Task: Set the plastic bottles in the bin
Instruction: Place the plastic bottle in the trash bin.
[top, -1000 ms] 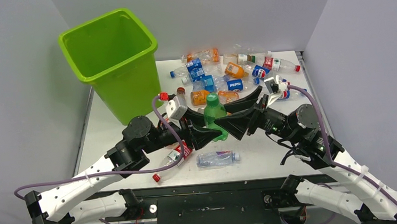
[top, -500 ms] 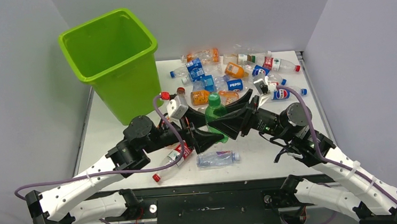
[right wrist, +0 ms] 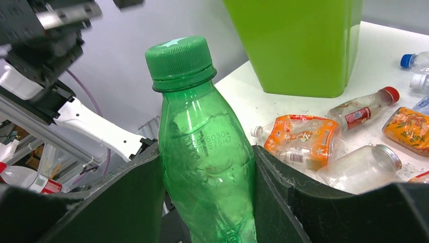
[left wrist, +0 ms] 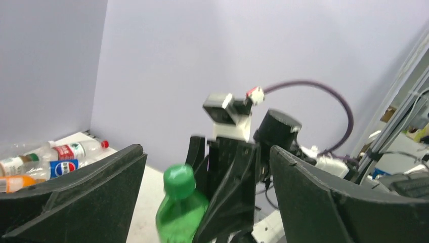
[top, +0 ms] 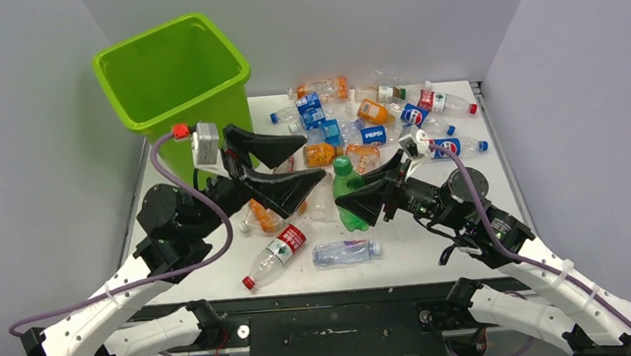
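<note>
A green plastic bottle (top: 345, 194) is held tilted above mid-table with my right gripper (top: 367, 189) shut on its body. In the right wrist view the green bottle (right wrist: 206, 147) fills the gap of the right gripper (right wrist: 207, 152), and both pads press its sides. My left gripper (top: 315, 157) hangs open and empty to the bottle's left, above the table in front of the lime-green bin (top: 189, 102). In the left wrist view the green bottle (left wrist: 178, 210) is beyond the wide-open left gripper (left wrist: 206, 152), not touching it.
Several plastic bottles (top: 367, 114) with blue, orange and red labels lie heaped at the back right. A red-labelled bottle (top: 275, 253) and a clear one (top: 345, 250) lie near the front edge. An orange-labelled bottle (right wrist: 298, 139) lies under the left arm, near the bin (right wrist: 298, 45).
My left gripper let go of the green bottle, opened wide and rose up and left towards the bin. My right gripper closed on the bottle, which now leans slightly left.
</note>
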Controlling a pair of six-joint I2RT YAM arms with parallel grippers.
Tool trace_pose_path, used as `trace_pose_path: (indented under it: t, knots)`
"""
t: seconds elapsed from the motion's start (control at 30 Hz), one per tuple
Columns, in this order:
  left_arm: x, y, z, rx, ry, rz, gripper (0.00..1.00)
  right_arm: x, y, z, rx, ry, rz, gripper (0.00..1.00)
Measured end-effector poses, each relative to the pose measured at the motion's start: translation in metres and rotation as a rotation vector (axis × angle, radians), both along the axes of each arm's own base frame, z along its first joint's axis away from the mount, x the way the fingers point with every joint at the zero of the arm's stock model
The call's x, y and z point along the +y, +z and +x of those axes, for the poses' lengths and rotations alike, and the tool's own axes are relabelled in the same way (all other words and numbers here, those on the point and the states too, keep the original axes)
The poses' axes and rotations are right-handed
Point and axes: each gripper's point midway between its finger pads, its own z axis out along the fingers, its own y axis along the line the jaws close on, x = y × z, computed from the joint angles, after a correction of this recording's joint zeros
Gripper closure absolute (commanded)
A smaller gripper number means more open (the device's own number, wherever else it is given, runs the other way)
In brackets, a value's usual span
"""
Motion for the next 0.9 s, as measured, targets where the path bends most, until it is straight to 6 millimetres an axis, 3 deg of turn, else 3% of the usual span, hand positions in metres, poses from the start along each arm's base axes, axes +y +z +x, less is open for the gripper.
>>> trace_pose_path:
  t: [0.1,0.17,0.4,0.5,0.67,0.7,0.73,0.8,0.87,0.9]
  knots:
    - [-0.008,0.025,0.008,0.008,-0.003,-0.02,0.17,0.0,-0.002,0.001,-0.004,-0.003,-0.006,0.95]
    - [-0.02,0.024,0.015,0.031,-0.015,0.004,0.2,0.0,-0.004,0.001,-0.002,-0.004,-0.011,0.95]
    - [-0.061,-0.04,0.037,0.18,-0.051,0.204,0.28,0.0,-0.005,0.002,-0.004,-0.006,-0.015,0.95]
    - [-0.068,-0.056,0.04,0.216,-0.062,0.251,0.42,0.0,-0.005,0.002,-0.004,-0.007,-0.015,0.95]
    - [-0.07,-0.059,0.036,0.229,-0.086,0.265,0.81,0.0,-0.006,0.002,-0.002,-0.009,-0.016,0.95]
    - [-0.07,-0.059,0.035,0.224,-0.09,0.27,0.91,0.0,-0.007,0.003,0.0,-0.011,-0.017,0.88]
    - [-0.07,-0.059,0.035,0.223,-0.091,0.272,0.99,0.0,-0.007,0.004,0.001,-0.014,-0.018,0.67]
    - [-0.07,-0.06,0.035,0.216,-0.091,0.277,1.0,-0.001,-0.009,0.005,0.005,-0.023,-0.022,0.23]
    - [-0.069,-0.061,0.035,0.22,-0.086,0.291,1.0,-0.001,-0.01,0.005,0.002,-0.024,-0.026,0.04]
    - [-0.066,-0.06,0.038,0.214,-0.069,0.304,1.0,-0.001,-0.011,0.006,0.009,-0.026,-0.028,0.05]
